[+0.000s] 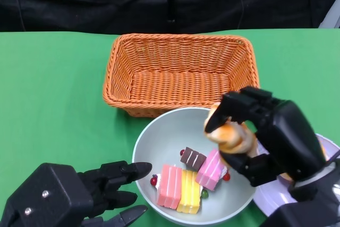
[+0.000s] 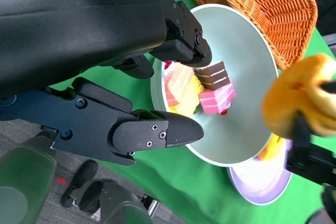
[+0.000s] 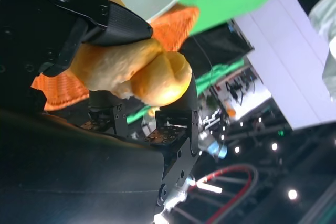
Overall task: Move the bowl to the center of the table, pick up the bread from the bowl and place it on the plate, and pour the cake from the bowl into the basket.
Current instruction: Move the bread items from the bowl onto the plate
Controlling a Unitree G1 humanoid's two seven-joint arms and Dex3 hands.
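Bread (image 1: 232, 134) sits clamped in the right hand (image 1: 268, 136), lifted above the bowl (image 1: 159, 142). Next move, I'd say: carry it right and lower onto the plate (image 1: 324, 144). Left hand (image 1: 87, 190) waits empty, fingers apart.

One orange wicker basket (image 1: 180, 73) sits on the green table (image 1: 53, 104), and there's one pale bowl (image 1: 159, 136) just in front of it. Inside the bowl I count four cake slices: a salmon-pink one (image 1: 170, 186), a yellow one (image 1: 189, 192), a bright pink one (image 1: 211, 169) and a small chocolate one (image 1: 192, 158). A few little red and green beads lie scattered among them, too small to count surely. Two pieces of bread (image 1: 231, 135), golden and knobbly. One plate (image 1: 271, 195), much of it showing. Two black hands: the left hand (image 1: 79, 195) and the right hand (image 1: 265, 136).
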